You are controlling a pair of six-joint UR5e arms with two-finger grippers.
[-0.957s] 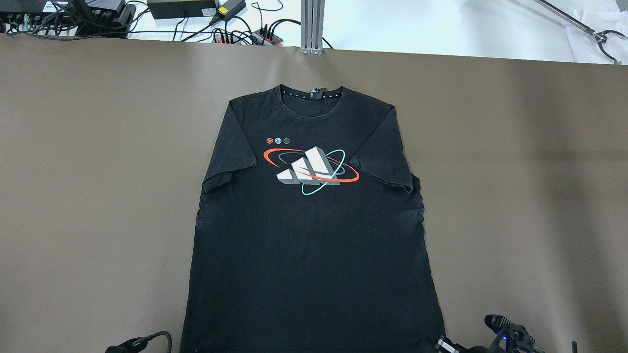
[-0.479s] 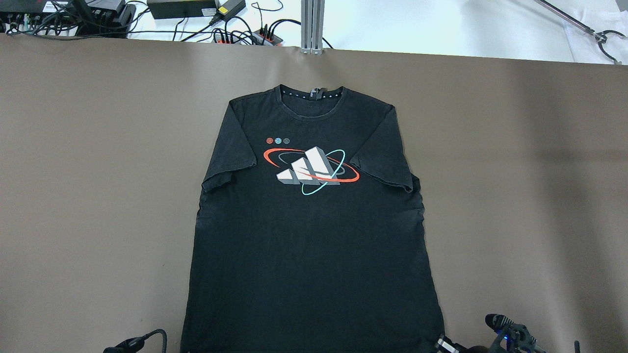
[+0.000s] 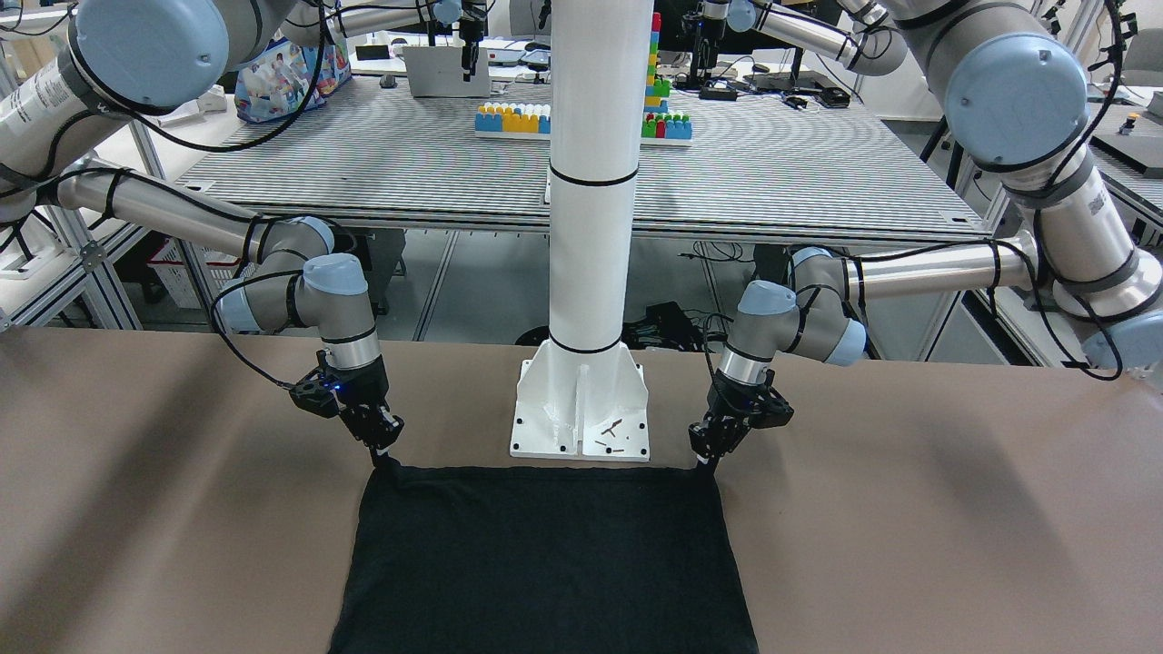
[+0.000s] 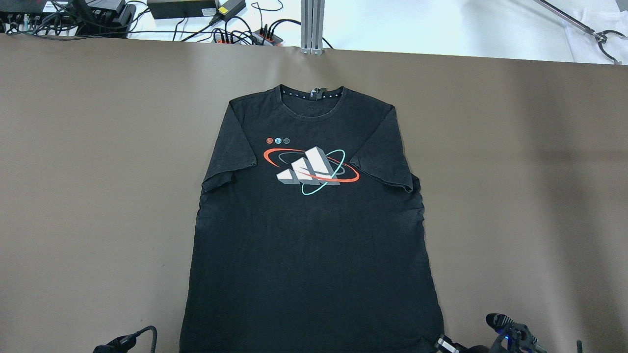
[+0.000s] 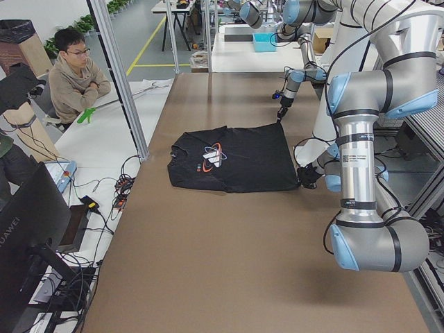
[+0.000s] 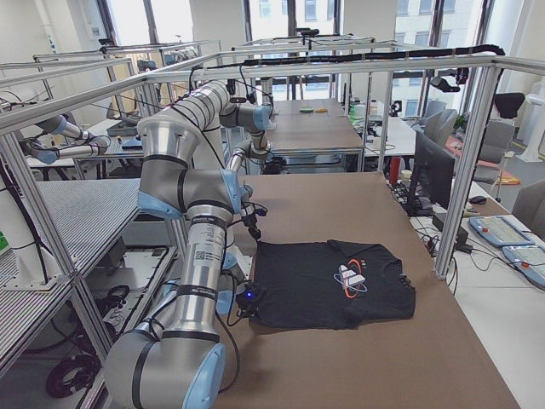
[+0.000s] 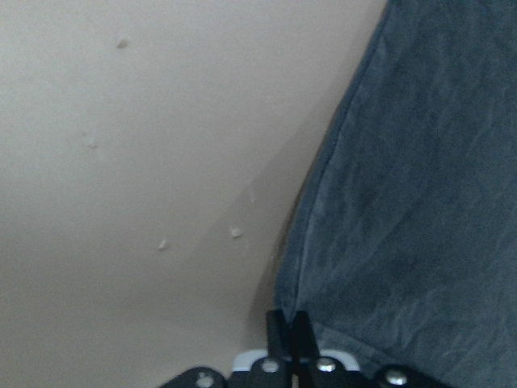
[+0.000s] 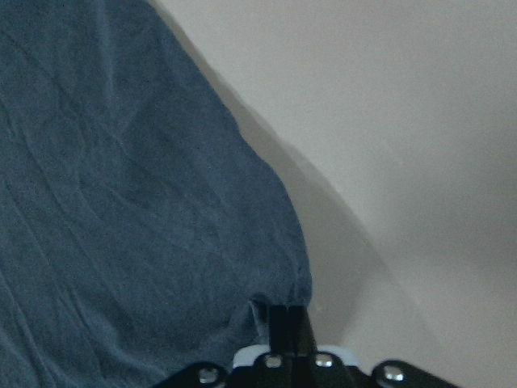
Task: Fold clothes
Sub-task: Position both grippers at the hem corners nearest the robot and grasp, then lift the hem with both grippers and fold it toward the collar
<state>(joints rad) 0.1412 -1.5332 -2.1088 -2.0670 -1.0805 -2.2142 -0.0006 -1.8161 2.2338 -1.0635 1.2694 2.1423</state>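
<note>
Left end effector (image 3: 703,463) slid outward; shirt (image 4: 309,245) points collar-first away from robot.

The left arm (image 3: 918,271) and right arm (image 3: 154,207) are silver tubes with light blue caps (image 3: 1016,86). Black cables (image 3: 232,350) run along them. The left gripper (image 3: 702,461) and right gripper (image 3: 385,451) are black.

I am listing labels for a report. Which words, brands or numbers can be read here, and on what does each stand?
"HUAWEI": on the back of the monitor.
Print on the shirt: a logo only, no words.
Neck tag: too small to read.
Sticker on the left arm: too small to read.
</note>
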